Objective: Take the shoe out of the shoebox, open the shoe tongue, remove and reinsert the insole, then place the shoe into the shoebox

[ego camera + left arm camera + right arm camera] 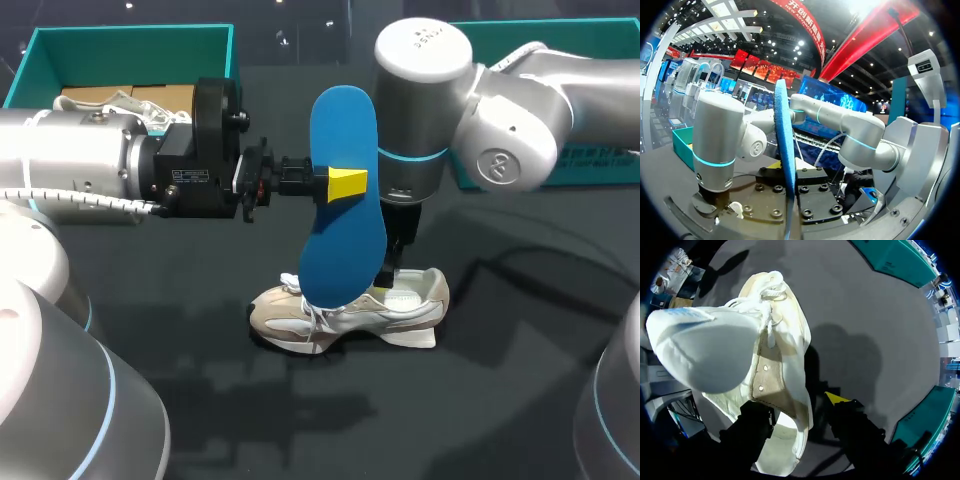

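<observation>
Bench (520, 380): dark matte surface. Shoe (290, 318) rests on its sole near centre, toe pointing left. Shoebox (130, 45) sits at the far left; a second teal box (590, 30) at the far right.

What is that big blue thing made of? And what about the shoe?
The insole looks like soft foam. It is thin, and its blue face is smooth with no shine. The shoe seems to be white woven cloth with beige, suede-like patches and white cord laces. That is only a guess from how they look.
</observation>
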